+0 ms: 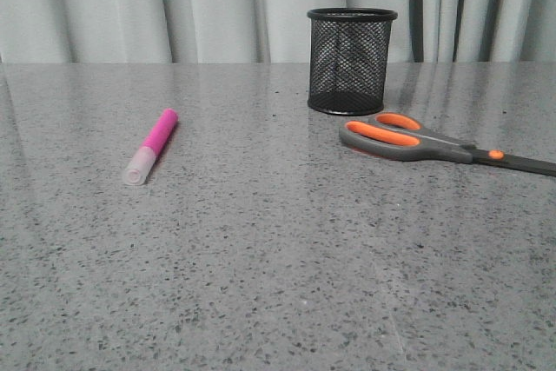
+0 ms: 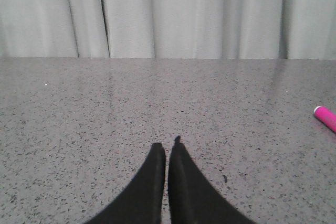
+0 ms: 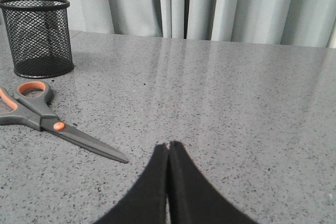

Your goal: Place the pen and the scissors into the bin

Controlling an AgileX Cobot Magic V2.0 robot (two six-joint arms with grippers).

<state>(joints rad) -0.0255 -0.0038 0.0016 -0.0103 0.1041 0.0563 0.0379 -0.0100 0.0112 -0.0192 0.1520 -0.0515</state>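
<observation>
The pink marker [image 1: 151, 145] lies on the grey counter [image 1: 261, 258], well left of the upright black mesh pencil cup [image 1: 351, 61]. The scissors [image 1: 417, 139] lie closed just before the cup. Left claw [image 2: 167, 145] and right claw [image 3: 168, 144] are both clenched, empty.
</observation>
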